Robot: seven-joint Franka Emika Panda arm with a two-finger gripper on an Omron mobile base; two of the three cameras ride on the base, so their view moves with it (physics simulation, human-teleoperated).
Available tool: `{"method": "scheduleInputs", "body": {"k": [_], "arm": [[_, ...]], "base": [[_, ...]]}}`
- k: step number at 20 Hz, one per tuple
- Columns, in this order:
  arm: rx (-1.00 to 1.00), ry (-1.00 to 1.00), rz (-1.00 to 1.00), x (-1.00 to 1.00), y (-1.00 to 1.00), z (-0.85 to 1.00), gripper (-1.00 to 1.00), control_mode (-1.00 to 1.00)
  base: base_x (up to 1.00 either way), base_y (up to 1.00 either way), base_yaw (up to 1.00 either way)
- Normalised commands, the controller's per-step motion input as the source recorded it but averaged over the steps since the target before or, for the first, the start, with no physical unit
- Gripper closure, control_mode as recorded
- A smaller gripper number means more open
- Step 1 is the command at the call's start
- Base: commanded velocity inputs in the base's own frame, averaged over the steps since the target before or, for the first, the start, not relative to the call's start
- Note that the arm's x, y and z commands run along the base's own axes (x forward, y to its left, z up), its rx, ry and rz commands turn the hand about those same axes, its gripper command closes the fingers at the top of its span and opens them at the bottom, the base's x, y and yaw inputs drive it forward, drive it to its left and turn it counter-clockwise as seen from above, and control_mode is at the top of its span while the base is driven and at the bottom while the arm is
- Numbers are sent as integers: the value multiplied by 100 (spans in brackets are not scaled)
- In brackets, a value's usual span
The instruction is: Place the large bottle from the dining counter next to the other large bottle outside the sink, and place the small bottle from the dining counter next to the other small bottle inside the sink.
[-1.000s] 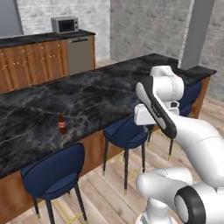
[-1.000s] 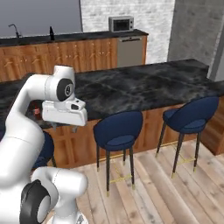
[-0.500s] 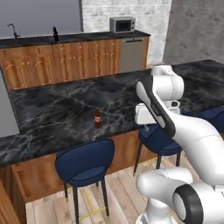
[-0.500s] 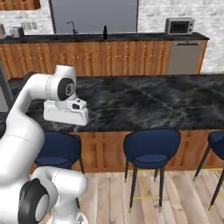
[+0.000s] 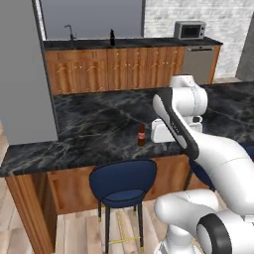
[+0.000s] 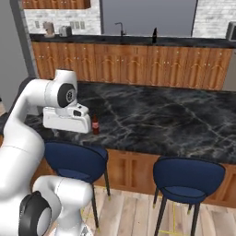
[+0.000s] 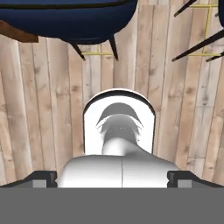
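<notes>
The small bottle [image 5: 141, 135] [image 6: 95, 124], slim and brown with a red label, stands upright near the front edge of the black marble dining counter [image 5: 99, 124] [image 6: 175, 115]. My gripper [image 5: 166, 133] [image 6: 67, 120] hangs well short of it at counter height, pointing down at the floor. In the hand view the gripper [image 7: 112, 178] is open, with its fingertips [image 7: 41, 177] wide apart and nothing between them. A dark bottle [image 5: 112, 37] [image 6: 154, 35] stands on the back counter near the sink's curved tap [image 5: 69, 31] [image 6: 120, 27]. The large bottle is out of view.
Blue stools [image 5: 123, 181] [image 6: 188, 179] [image 7: 65, 17] stand under the dining counter's front edge. A grey fridge [image 5: 25, 74] rises at the left. A microwave [image 5: 190, 30] sits on the back counter above wooden cabinets [image 6: 138, 64]. Wooden floor [image 7: 43, 109] lies below.
The base has driven along the dining counter, so the whole scene has shifted. The small bottle now appears closer to my hand. The arm keeps its pose and the gripper stays open.
</notes>
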Motion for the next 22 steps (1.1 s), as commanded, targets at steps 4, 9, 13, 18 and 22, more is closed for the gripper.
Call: {"method": "scheduleInputs", "body": {"k": [4,9,13,18,22], "arm": [[0,0,0,0,0,0,-100,100],[0,0,0,0,0,0,-100,100],[0,0,0,0,0,0,-100,100],[0,0,0,0,0,0,-100,100],[0,0,0,0,0,0,-100,100]], "base": [[39,0,0],[50,-2,-9],[66,0,-15],[68,0,-2],[13,-1,0]]}}
